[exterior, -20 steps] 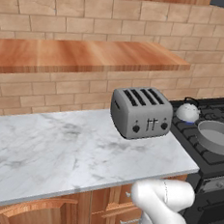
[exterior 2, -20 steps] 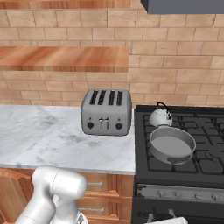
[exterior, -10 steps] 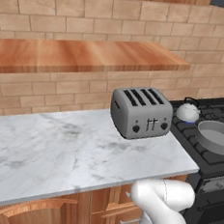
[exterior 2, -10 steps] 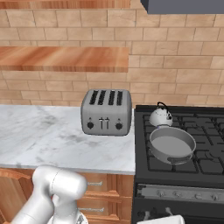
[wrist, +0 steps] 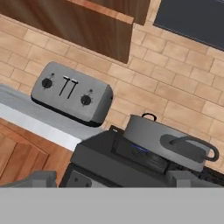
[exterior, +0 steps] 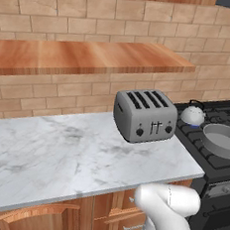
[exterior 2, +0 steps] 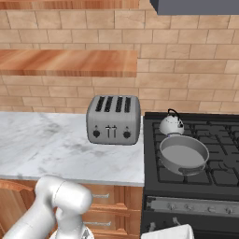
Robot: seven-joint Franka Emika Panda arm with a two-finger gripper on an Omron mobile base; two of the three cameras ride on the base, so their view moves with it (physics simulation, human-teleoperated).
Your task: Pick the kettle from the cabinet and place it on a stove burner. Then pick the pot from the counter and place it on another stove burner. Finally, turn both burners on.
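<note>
**A:** Across the counter [exterior: 58, 151] and the cabinet [exterior: 82, 56] above it, we see nothing of ours left to fetch, only the toaster [exterior 2: 113, 120]. Where do our two vessels sit?

**B:** Both are on the stove burners [exterior 2: 219, 163]. The pot [exterior 2: 183, 154] takes the front left grate. The kettle [exterior 2: 171, 126] stands upright on the grate directly behind it, just beside the pot's far rim.

**A:** And how do they lie from our gripper [wrist: 113, 180]?

**B:** We are low in front of the stove, looking up and forward. The pot is above us and ahead, with the kettle beyond it on the same line. The front panel [exterior 2: 196, 205] is the nearest part of the stove to us, below the pot.

**A:** Which way does the pot point?

**B:** One loop handle faces us at the near rim, so we judge that its handle axis runs front to back, roughly along our line of sight. A thin black arc shows over the far rim. We cannot tell whether that is the pot's other loop or the kettle's handle.

**A:** What is the gripper doing?

**B:** Its tips are spread wide apart with nothing between them. A blue glow [wrist: 140, 148] shows under the kettle, so we judge that only the knob work on that panel remains, if any.
</note>
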